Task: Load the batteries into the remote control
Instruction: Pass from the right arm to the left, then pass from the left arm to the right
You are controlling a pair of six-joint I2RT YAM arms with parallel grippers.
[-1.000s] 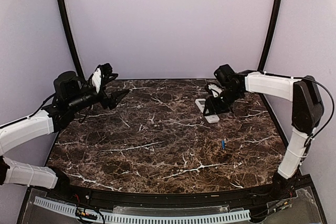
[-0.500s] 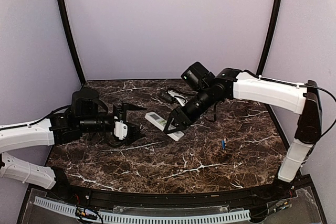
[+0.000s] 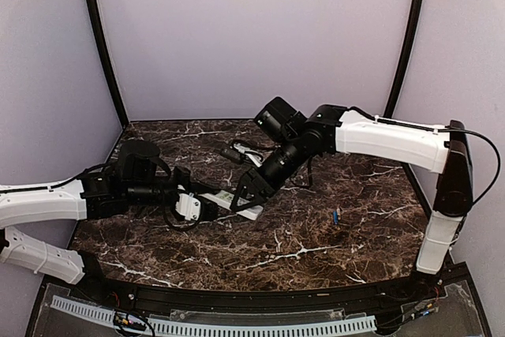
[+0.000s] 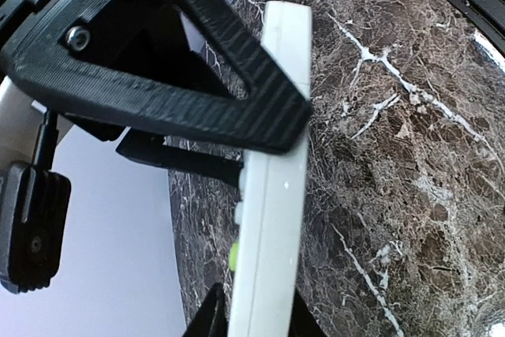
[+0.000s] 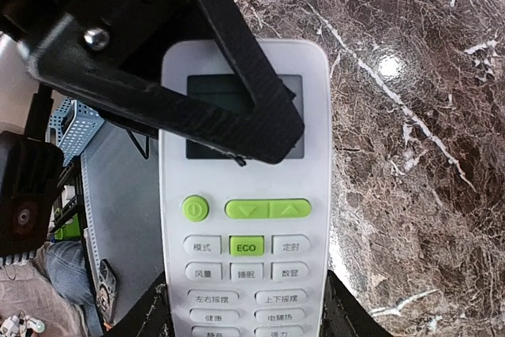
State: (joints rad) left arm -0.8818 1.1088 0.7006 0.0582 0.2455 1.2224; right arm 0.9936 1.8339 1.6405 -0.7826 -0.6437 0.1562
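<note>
Both arms met over the bench (image 3: 197, 252), a little to the left of its middle, with the remote control (image 5: 245, 274) caught between them. The right gripper (image 3: 249, 192) was clamped on the handset: from its wrist I could see the button face turned up at the camera, its fingers on the two long sides near the lower end and a black finger of the left gripper lying across the display window (image 5: 292, 88). The left gripper (image 3: 211, 204) reached in from the other side, and its wrist view showed the handset edge-on with one fingertip on each face at the bottom of the view, so it looked closed on the remote too. Whether the remote rested on the bench or hung just above it I could not tell. A battery (image 3: 336, 216), small and bluish, lay on the bench well apart from all this, out toward the right edge; it might have been two cells lying together, too small to say. By my judgement the loading proper had not started. The handset was only being held or passed between the arms, its back and battery bay were hidden from me, and picking up and seating the cells was all yet to do
</note>
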